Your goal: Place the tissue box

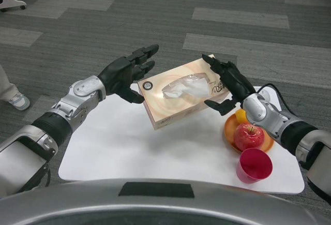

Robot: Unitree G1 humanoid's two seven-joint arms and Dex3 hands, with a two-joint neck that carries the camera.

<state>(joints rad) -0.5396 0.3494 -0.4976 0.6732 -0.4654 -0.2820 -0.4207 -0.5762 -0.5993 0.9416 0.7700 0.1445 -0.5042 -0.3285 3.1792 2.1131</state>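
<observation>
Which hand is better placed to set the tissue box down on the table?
Both together. The right hand already holds the tissue box at its end, above the table. The left hand is at the box's other end, holding it too.

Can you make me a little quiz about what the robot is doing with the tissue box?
1. True or false: the tissue box lies flat on the white table.
2. Which hand touches the box? A) left hand B) right hand C) both
3. Fill in: the apple sits on an orange ____, behind the red cup.

Key: 1 false, it is tilted, held up at both ends; 2 C; 3 plate.
</observation>
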